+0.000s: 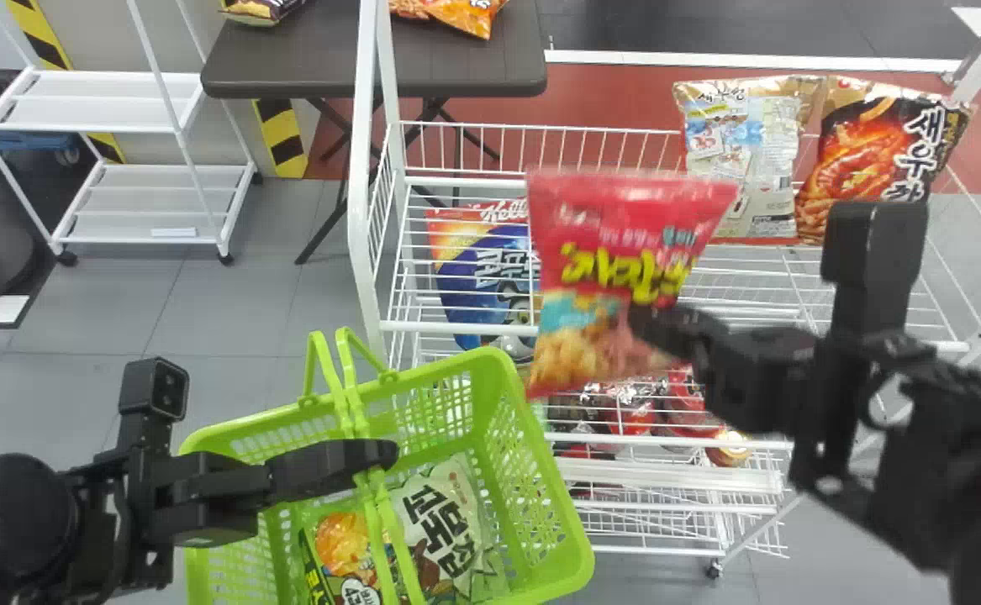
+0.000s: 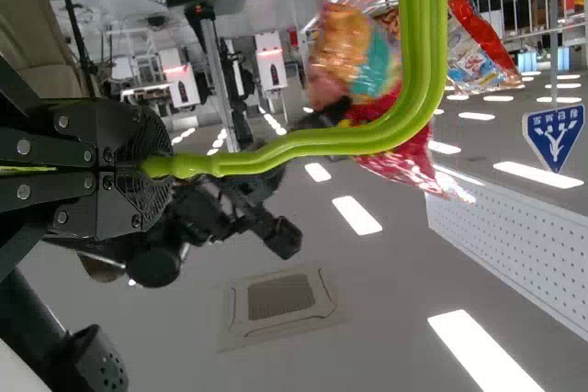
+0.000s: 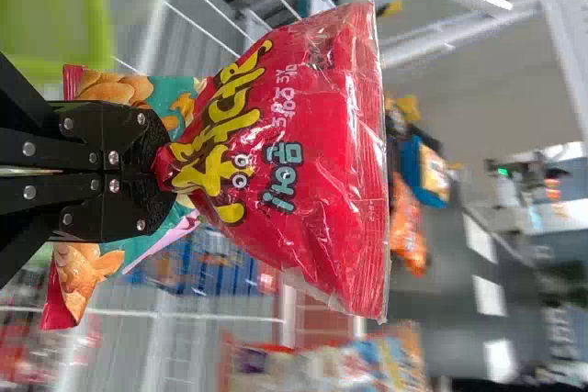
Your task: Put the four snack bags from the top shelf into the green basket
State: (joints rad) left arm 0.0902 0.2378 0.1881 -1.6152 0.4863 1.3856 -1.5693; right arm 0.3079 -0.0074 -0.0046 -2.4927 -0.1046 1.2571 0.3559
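Transferring red snack bag (image 1: pixel 603 252) to green basket (image 1: pixel 551 462) looks like current step. Right hand (image 3: pixel 163 172) clamped on bag, before shelf's front edge (image 1: pixel 456 328), near basket's far right corner; left hand (image 2: pixel 154 167) clamped on basket handles (image 2: pixel 303 142). Next: bring bag left over rim, lower, release.

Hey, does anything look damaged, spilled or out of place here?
Nothing looks spilled or torn. One mild oddity: on the white rack, the pale bag seems to face backwards, small print outward, while its neighbour shows its front. The red bag is creased where the right gripper pinches it, as expected.
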